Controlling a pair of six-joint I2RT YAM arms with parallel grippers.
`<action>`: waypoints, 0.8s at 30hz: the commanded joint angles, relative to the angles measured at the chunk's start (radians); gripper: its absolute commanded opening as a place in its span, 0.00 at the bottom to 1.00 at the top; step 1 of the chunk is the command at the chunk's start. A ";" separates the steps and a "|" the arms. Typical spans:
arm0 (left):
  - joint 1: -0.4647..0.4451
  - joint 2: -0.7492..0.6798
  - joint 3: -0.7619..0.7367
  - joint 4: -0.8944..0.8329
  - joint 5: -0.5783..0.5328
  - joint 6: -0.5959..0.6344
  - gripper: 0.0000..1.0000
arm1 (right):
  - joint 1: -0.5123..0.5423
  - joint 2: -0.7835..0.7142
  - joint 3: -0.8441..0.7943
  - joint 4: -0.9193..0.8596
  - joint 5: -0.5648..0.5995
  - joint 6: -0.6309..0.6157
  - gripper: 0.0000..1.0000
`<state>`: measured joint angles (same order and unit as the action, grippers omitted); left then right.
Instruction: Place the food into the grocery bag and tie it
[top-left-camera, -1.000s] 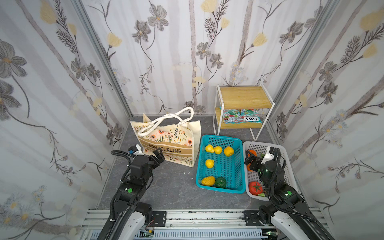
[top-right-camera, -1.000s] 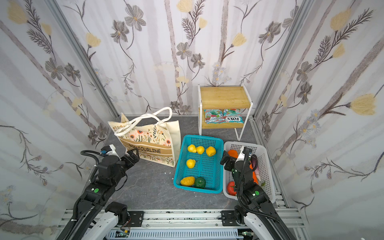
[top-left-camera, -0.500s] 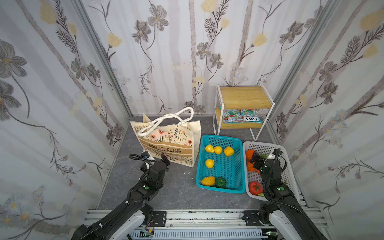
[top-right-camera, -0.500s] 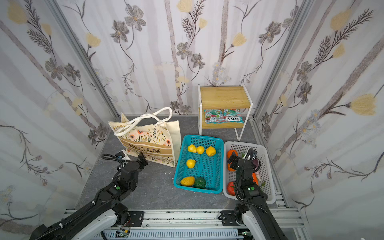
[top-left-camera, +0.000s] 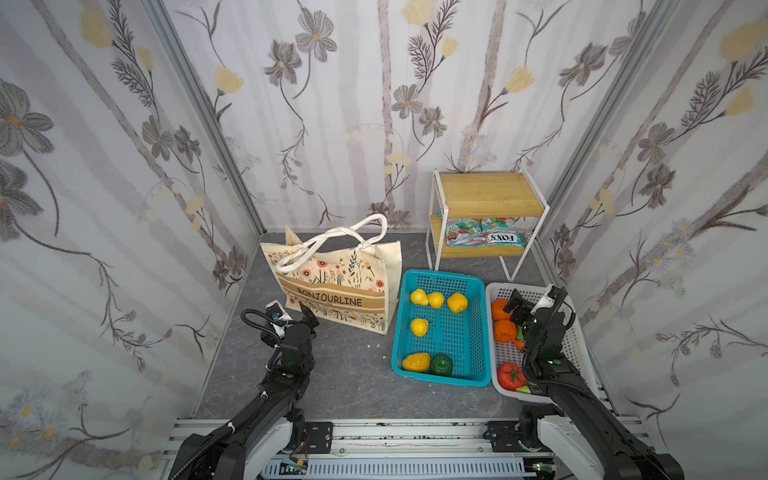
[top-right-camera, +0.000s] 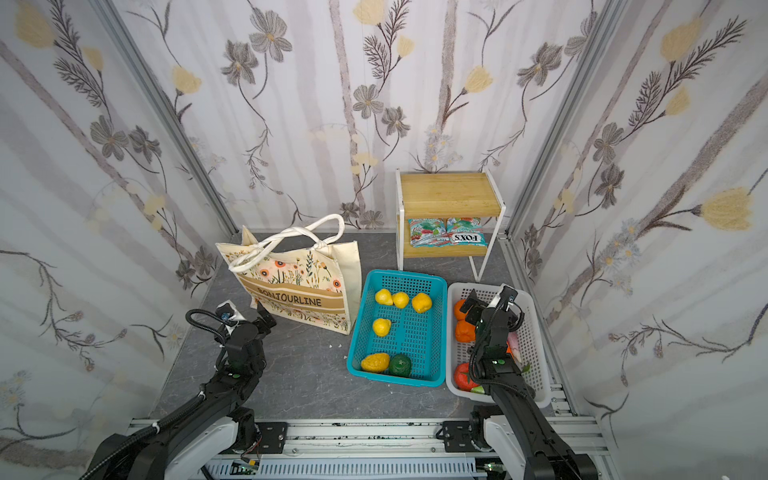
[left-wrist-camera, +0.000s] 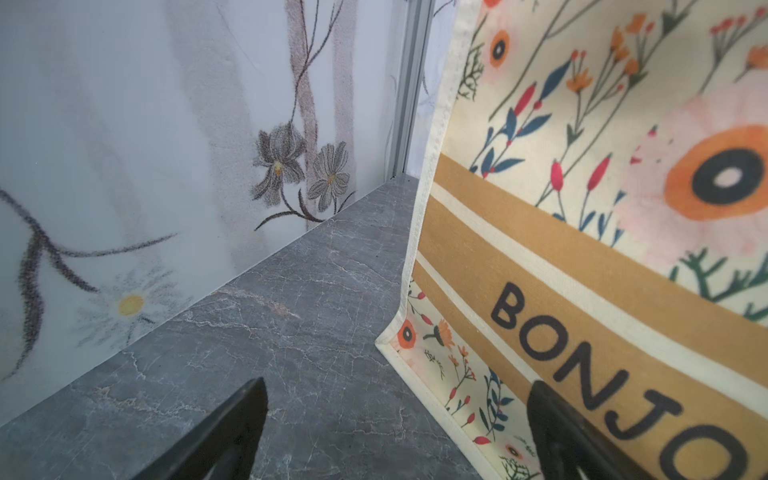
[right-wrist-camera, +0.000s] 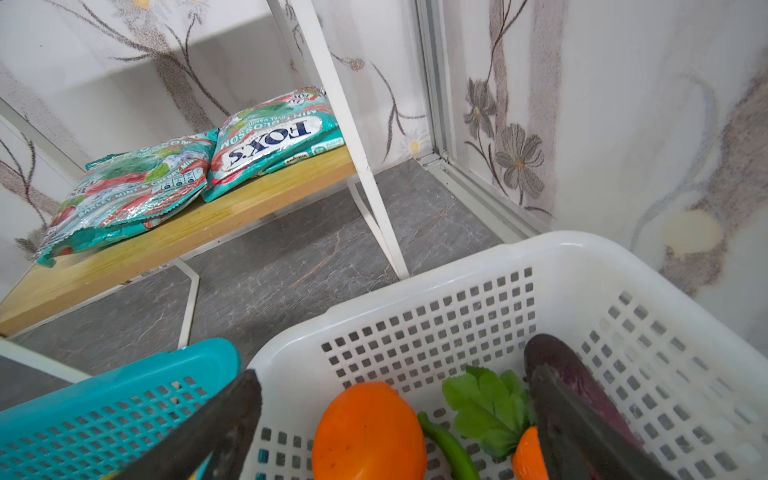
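The left gripper (left-wrist-camera: 395, 399) has its jaws spread wide and empty, low over the grey floor at the near lower corner of the grocery bag (top-left-camera: 345, 286), which stands upright at the left rear with its rope handles crossed on top; the left arm reaches forward from the base rail with the gripper nearly level. The right gripper (right-wrist-camera: 392, 390) is likewise spread and empty, poised over the white basket (right-wrist-camera: 457, 291) above an orange citrus (right-wrist-camera: 370, 428) and beside a purple eggplant (right-wrist-camera: 582, 374). The right arm rises from the rail and angles over the basket's near end.
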<state>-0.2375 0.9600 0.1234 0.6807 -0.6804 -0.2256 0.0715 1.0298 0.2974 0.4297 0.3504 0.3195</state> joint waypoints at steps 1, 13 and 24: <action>0.020 0.085 -0.018 0.280 0.036 0.095 1.00 | -0.001 0.051 -0.044 0.260 0.042 -0.133 1.00; 0.151 0.372 0.013 0.587 0.256 0.126 1.00 | 0.000 0.276 -0.162 0.803 0.002 -0.234 1.00; 0.163 0.645 0.027 0.866 0.400 0.168 1.00 | -0.004 0.480 -0.126 0.951 -0.046 -0.260 1.00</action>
<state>-0.0750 1.5543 0.1493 1.3933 -0.3458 -0.0906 0.0692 1.4899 0.1902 1.2716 0.3168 0.0822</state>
